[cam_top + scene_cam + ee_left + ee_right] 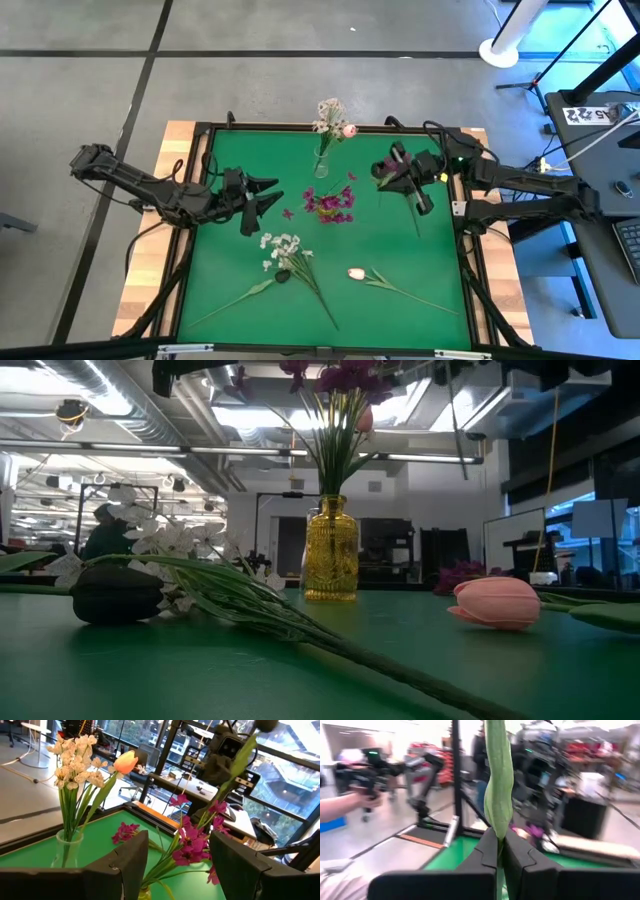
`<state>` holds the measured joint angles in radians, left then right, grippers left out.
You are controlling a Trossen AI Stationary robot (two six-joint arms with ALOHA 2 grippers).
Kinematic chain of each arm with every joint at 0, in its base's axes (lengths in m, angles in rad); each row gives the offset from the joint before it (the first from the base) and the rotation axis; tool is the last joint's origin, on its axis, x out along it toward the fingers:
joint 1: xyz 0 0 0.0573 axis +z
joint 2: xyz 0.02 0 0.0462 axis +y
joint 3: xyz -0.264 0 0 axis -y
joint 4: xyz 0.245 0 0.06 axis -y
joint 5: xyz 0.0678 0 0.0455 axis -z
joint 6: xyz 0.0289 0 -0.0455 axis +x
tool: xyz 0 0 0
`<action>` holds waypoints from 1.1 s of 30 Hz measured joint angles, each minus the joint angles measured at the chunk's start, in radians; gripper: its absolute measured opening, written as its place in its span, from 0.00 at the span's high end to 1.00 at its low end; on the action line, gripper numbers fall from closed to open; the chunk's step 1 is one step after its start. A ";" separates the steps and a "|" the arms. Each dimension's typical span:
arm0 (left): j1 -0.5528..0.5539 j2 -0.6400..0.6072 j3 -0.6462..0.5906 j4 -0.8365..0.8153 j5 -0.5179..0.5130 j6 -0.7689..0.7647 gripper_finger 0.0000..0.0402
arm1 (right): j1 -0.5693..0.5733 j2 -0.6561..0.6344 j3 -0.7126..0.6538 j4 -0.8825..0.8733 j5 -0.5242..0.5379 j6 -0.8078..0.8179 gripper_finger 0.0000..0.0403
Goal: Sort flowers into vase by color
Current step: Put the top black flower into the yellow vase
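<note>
Flowers are spread over the green table [400, 250], largest first: white spray [283, 250] lies flat near the front, its long stem [320, 298] running toward the front edge, a dark blob [118, 596] touching it at the head. Pink tulip [357, 273] lies flat to its right, stem pointing to the front-right corner, apart from the spray. Magenta cluster [330, 203] stands in the amber vase [331, 550] at table centre, upright. Clear vase [321, 165] at the back edge holds white blossoms [75, 757] plus one pink-orange tulip [125, 762]. Right gripper [412, 186] is up over the right-centre of the table, jaws clamped tight on a dark tulip [388, 171], stem [499, 785] pinched between the fingers and hanging toward the front. Left gripper [268, 192] hovers left of the amber vase, jaws wide, nothing in them, aimed at the magenta cluster. Open room: bare cloth along the left side, the right-front and between the two vases. Black frame rail [194, 200] bounds the mat on all sides; wood border [150, 270] outside it.
</note>
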<state>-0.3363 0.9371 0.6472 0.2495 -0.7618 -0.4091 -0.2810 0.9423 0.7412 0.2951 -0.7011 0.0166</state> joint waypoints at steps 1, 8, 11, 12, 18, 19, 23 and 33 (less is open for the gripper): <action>0.000 0.000 0.000 -0.003 0.000 0.001 0.49 | 0.000 0.017 -0.004 0.044 -0.024 0.000 0.99; 0.000 0.000 0.000 -0.040 -0.003 0.009 0.49 | 0.000 0.090 -0.095 0.441 -0.187 0.034 0.99; 0.000 0.000 0.000 -0.048 -0.006 0.023 0.49 | 0.000 0.105 -0.148 0.595 -0.184 0.058 0.99; 0.001 0.000 0.000 -0.048 -0.006 0.030 0.49 | 0.000 0.112 -0.164 0.638 -0.174 0.059 0.99; 0.039 0.000 0.000 -0.055 -0.007 0.050 0.49 | 0.000 0.176 -0.213 0.808 -0.085 0.065 0.99; 0.049 0.000 0.000 -0.060 -0.006 0.050 0.49 | 0.000 0.192 -0.214 0.821 -0.070 0.065 0.99; 0.089 0.000 -0.001 -0.088 0.008 0.050 0.49 | 0.000 0.259 -0.214 0.915 -0.009 0.055 0.99; 0.140 0.000 -0.001 -0.085 0.077 0.062 0.49 | -0.001 0.430 -0.160 1.126 0.055 0.066 0.99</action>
<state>-0.1959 0.9371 0.6464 0.1648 -0.6850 -0.3475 -0.2817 1.3727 0.5816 1.4207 -0.6462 0.0822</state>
